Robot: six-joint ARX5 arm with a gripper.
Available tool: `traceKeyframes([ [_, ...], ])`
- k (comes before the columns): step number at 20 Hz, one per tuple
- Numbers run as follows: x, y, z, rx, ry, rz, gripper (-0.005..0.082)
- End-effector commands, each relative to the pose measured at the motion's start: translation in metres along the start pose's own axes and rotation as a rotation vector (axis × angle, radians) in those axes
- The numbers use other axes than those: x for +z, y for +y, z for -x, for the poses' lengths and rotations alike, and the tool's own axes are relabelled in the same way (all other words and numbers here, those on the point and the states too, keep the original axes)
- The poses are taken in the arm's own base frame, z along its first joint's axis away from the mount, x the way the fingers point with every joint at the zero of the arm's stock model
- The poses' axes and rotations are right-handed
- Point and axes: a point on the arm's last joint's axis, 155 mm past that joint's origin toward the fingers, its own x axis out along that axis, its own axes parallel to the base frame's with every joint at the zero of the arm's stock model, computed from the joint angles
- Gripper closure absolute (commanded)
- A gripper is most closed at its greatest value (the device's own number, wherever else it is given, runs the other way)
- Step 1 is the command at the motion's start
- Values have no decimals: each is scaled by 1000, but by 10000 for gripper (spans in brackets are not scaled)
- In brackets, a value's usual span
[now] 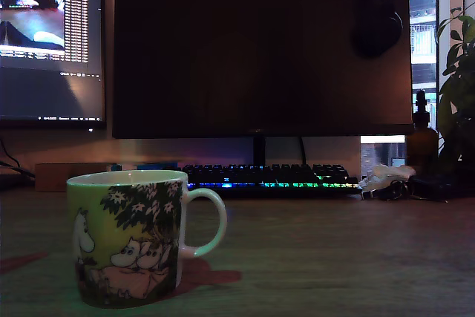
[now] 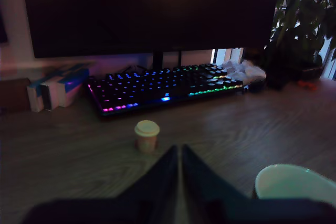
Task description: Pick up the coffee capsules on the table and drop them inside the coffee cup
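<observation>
The hand (image 2: 179, 153) has its two dark fingers pressed together with nothing between them, above the wooden bench (image 2: 273, 124). One coffee capsule (image 2: 147, 135) stands upside down on the bench, wide rim up, between the hand and the lit keyboard (image 2: 163, 88) at the bench's back edge. The coffee cup (image 1: 133, 237) stands upright near the front edge, its white rim (image 2: 296, 182) just beside the hand.
</observation>
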Motion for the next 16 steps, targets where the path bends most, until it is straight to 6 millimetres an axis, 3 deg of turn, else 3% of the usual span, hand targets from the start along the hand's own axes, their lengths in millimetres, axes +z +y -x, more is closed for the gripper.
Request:
traceKeyframes([
  [1,-6,4,-2,15,16,-13,302],
  [2,-10,7,-4,32,30,-6,163],
  [3,-14,9,-5,37,47,-10,109],
  [16,-34,14,-30,7,108,-78,110],
])
